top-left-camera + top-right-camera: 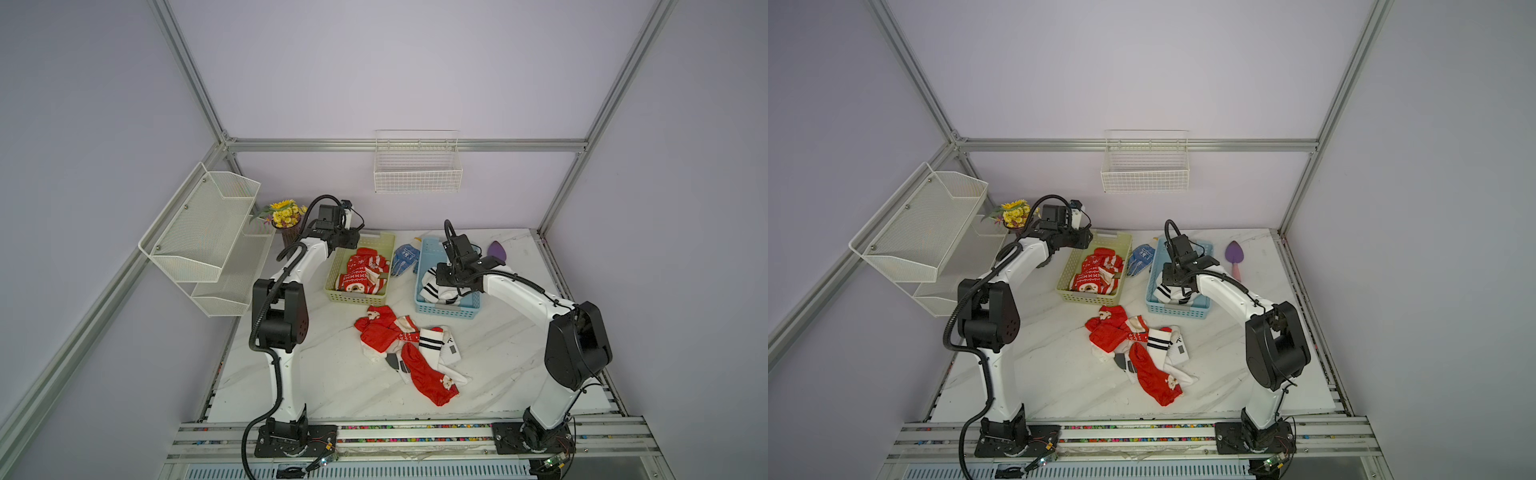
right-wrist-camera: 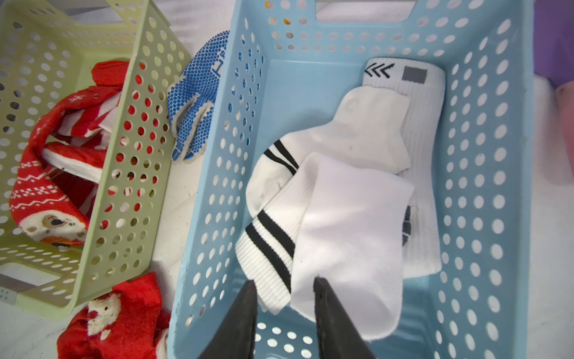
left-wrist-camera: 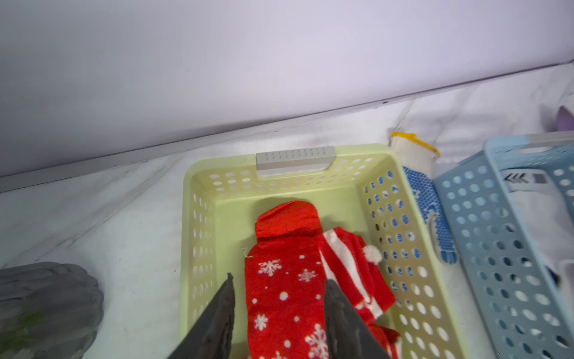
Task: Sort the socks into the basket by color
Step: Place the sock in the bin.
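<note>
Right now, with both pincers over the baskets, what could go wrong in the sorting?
On the table, a red Santa sock lies over a white sock; one grab may lift both colours.
The blue dotted glove, lying between the green basket and the blue basket, could be taken for a sock.

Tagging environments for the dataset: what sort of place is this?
Most likely a lab robot cell, not a home: aluminium frame with plain panel walls, arms bolted to a front rail, and staged props such as the wall-hung wire basket.
</note>
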### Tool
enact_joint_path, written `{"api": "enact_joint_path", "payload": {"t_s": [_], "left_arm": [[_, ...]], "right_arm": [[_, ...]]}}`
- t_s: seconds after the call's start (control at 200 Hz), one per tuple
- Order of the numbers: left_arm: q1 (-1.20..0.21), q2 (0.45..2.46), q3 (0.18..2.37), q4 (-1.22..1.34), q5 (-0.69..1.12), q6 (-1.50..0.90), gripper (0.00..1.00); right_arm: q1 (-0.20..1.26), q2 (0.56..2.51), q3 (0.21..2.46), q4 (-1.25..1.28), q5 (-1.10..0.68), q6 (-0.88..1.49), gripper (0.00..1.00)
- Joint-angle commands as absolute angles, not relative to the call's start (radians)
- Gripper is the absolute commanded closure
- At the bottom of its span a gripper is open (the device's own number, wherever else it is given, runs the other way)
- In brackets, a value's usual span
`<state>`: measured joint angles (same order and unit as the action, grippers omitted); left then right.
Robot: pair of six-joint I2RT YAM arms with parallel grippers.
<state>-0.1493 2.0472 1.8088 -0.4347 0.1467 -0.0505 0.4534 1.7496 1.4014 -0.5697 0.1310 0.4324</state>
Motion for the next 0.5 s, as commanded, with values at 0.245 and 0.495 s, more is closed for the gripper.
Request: {"api": "enact_joint_path", "payload": {"t_s": [0.245,0.495], "left_arm": [[-0.244,1.842,1.617,-0.395,0.143,-0.167,0.52],[-0.324,1.723,1.476,-0.385,0.096,-0.222,0.51]], "right_arm": [[0.477,1.565,1.276,-0.584,0.132,0.450,0.65],[0.538,1.419,1.128,-0.595,0.134,0.521,0.65]]}}
